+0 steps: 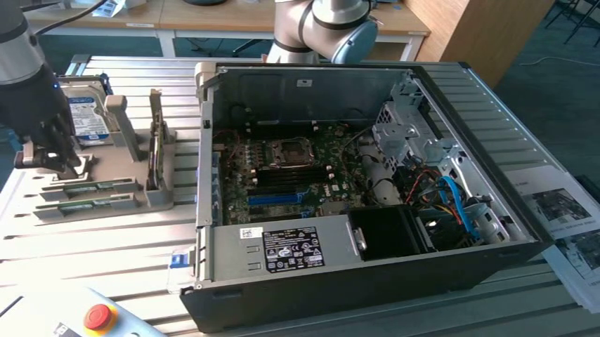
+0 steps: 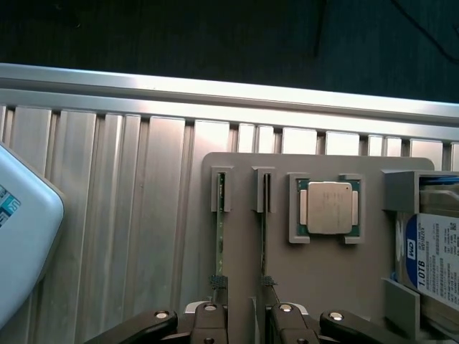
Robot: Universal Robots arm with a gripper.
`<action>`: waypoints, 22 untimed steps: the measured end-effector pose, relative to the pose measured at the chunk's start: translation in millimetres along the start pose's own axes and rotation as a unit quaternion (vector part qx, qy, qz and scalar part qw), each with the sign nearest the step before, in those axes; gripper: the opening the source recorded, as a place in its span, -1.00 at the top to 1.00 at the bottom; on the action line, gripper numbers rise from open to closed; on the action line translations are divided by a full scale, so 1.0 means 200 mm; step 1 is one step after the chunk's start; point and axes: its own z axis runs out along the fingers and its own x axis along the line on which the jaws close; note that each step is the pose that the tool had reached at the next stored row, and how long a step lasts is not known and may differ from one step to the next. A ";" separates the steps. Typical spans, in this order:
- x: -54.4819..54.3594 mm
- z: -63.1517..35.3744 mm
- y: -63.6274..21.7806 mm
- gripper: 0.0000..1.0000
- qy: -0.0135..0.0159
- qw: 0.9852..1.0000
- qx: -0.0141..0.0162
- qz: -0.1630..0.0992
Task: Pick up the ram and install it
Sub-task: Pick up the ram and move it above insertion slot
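Wrist view shows the fingers (image 2: 215,319) partly open and gripping nothing, poised over one end of two green sticks that stand on edge in parallel grooves of a grey holder (image 2: 330,279). The ram (image 2: 263,236), by my reading, is the stick nearer the processor chip (image 2: 328,208). The second stick (image 2: 220,236) runs just beside it, on the side away from the chip. Each pad seems lined up over a stick, so I cannot tell for sure which one sits in the gap. Doing this step well means centring the gap on the ram's thin edge alone, keeping the pads parallel to its length, and clearing the neighbour before closing. Further out, a hard drive (image 2: 434,251) sits at the holder's edge and the holder rests on the ribbed counter (image 2: 143,215). In the exterior view the open computer case (image 1: 310,84) with its blue slots (image 1: 277,199) lies well apart, toward the exterior view's right
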 end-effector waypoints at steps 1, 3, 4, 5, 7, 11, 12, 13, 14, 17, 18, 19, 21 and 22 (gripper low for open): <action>0.00 0.003 0.000 0.40 0.000 1.000 0.000 0.000; 0.01 0.008 0.000 0.40 0.000 1.000 0.000 0.000; 0.01 0.011 0.000 0.40 0.000 1.000 0.000 0.000; 0.01 0.013 0.000 0.40 0.000 1.000 0.000 0.000; 0.02 0.031 0.000 0.40 0.000 1.000 0.000 0.001; 0.03 0.054 0.000 0.40 0.000 1.000 0.000 0.001; 0.03 0.056 -0.001 0.40 0.000 1.000 0.000 0.001; 0.03 0.059 -0.001 0.40 0.000 1.000 0.000 0.001; 0.04 0.063 -0.001 0.40 0.000 1.000 0.000 0.001; 0.04 0.077 -0.001 0.40 0.000 1.000 0.000 0.001; 0.04 0.082 -0.002 0.40 0.000 1.000 0.000 0.001; 0.04 0.088 -0.002 0.40 0.000 1.000 0.000 0.001; 0.04 0.097 -0.002 0.40 0.000 1.000 0.000 0.001; 0.04 0.102 -0.003 0.40 0.000 1.000 0.000 0.001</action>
